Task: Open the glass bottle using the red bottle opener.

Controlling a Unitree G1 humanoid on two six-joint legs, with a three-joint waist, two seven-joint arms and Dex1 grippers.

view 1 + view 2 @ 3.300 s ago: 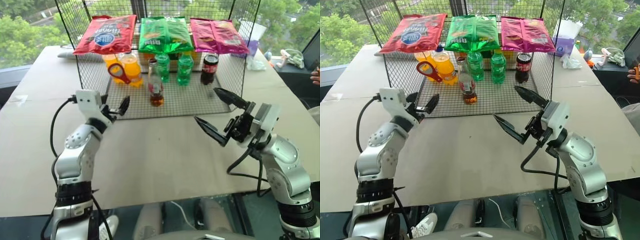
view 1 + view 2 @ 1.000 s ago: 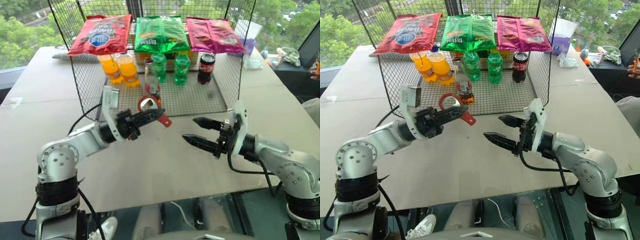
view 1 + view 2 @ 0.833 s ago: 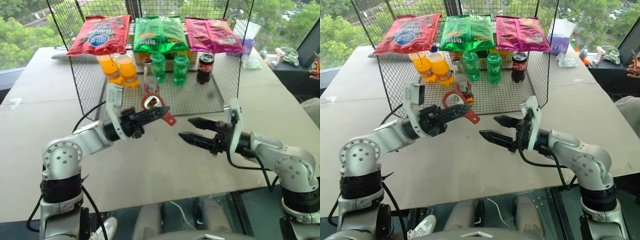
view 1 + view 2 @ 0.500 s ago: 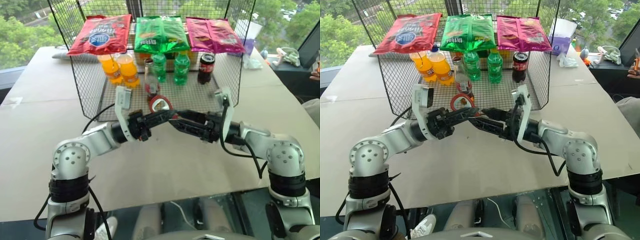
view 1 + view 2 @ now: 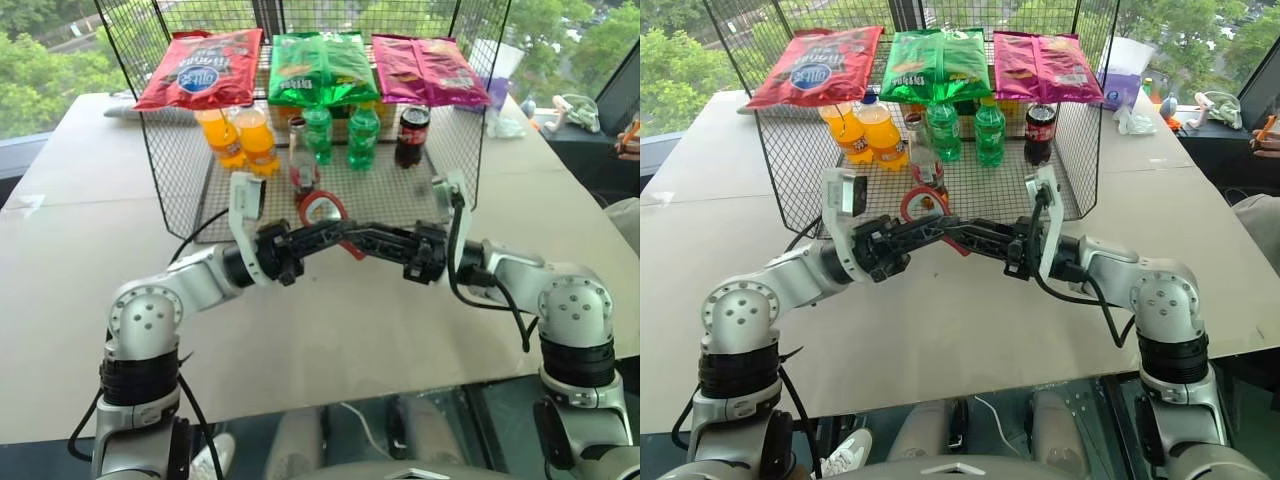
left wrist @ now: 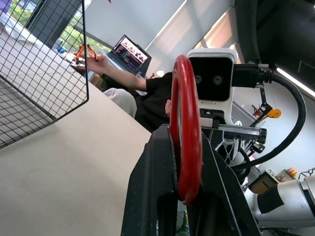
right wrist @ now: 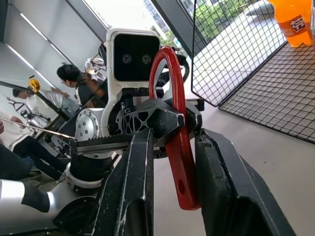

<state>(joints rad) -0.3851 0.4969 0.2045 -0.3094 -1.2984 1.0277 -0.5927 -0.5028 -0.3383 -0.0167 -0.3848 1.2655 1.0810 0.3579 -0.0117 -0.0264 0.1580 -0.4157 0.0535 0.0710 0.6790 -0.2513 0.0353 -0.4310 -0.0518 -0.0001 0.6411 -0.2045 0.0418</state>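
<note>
Opener: your small red bottle opener with the oval ring head (image 5: 326, 212) hangs above the bare table (image 5: 80, 260), just in front of the wire cage, ring uppermost, tapering handle slanting down toward the right arm.
Left gripper (image 5: 335, 232): clamped tight on the opener just below the ring.
Right gripper (image 5: 357, 239): fingers either side of the handle, a gap visible in the wrist view; I judge it not yet seated.
Handover axis: the handle points at the right gripper, so that arm is the one placed to receive it.
Bottle: the small clear glass bottle with amber liquid and a red crown cap (image 5: 302, 156) stands upright inside the black wire-mesh cage (image 5: 170, 180), directly beyond the opener, untouched.
Bearing: bottle lies straight ahead of the tool; cap still on.
</note>
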